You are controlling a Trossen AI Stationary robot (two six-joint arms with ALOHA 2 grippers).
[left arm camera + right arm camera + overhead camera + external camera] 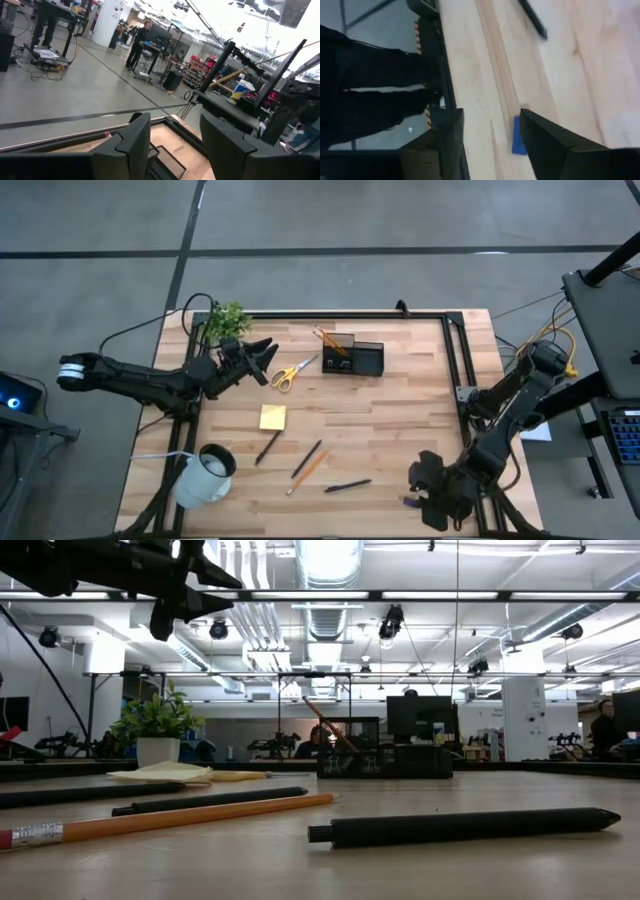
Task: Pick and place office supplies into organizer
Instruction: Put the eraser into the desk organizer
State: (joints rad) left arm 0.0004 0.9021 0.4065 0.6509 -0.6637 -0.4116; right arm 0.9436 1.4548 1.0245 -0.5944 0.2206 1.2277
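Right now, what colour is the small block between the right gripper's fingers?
Blue block, best seen in the right wrist view.

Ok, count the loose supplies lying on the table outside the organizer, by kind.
scissors: 1
sticky-note pad: 1
dark pens: 3
orange pencil: 1
small blue bit: 1
Total: 7

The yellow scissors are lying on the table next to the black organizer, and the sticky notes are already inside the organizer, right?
Not quite. The sticky-note pad is not inside the organizer; it lies on the bare table, nearer the middle. The high view shows this. The yellow scissors do lie on the table beside the organizer.
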